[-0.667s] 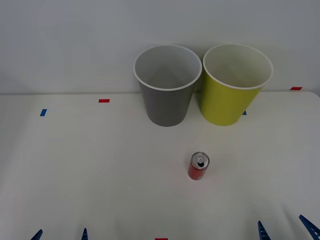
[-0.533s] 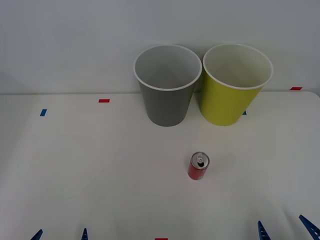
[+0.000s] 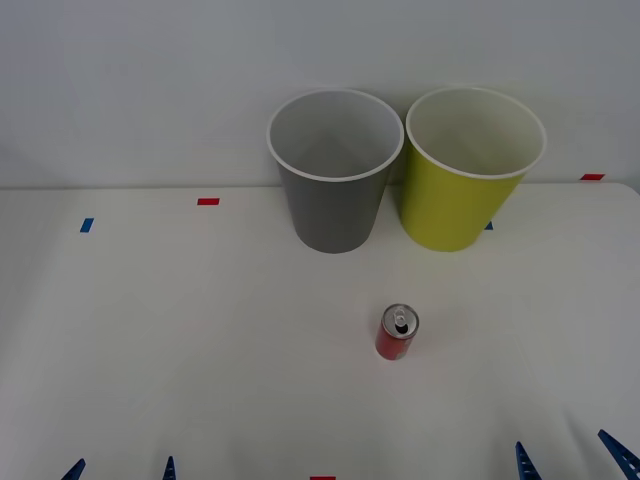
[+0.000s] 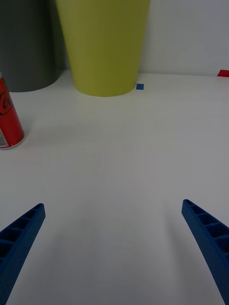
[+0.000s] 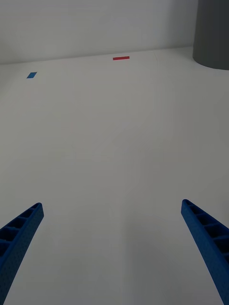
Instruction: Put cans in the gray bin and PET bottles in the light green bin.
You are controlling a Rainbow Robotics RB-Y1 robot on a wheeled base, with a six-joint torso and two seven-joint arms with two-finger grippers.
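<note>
- Front view: a small red can (image 3: 397, 334) stands upright on the white surface (image 3: 200, 330), silver top and pull tab facing up, well short of the two bins and apart from both.
- Gray bin (image 3: 335, 170) and light green bin (image 3: 468, 168) stand side by side at the far edge against the wall, rims nearly touching; the can sits nearer the robot, roughly in line with the gap between them.
- Left pincer (image 3: 122, 469) and right pincer (image 3: 572, 460) show as blue tips at the near edge, cut off by the frame; each pair is spread wide and grips nothing.
- Right wrist view: the can (image 4: 9, 116) is cropped at the edge, its top out of frame; both bins lose their rims, the light green bin (image 4: 104, 45) ahead, the gray bin (image 4: 26, 45) beside it. Blue ribbed fingers (image 4: 21, 233) sit at the corners.
- Left wrist view: a sliver of the gray bin (image 5: 213, 33), bare surface, red tape mark (image 5: 121, 58), blue tape mark (image 5: 32, 75).
</note>
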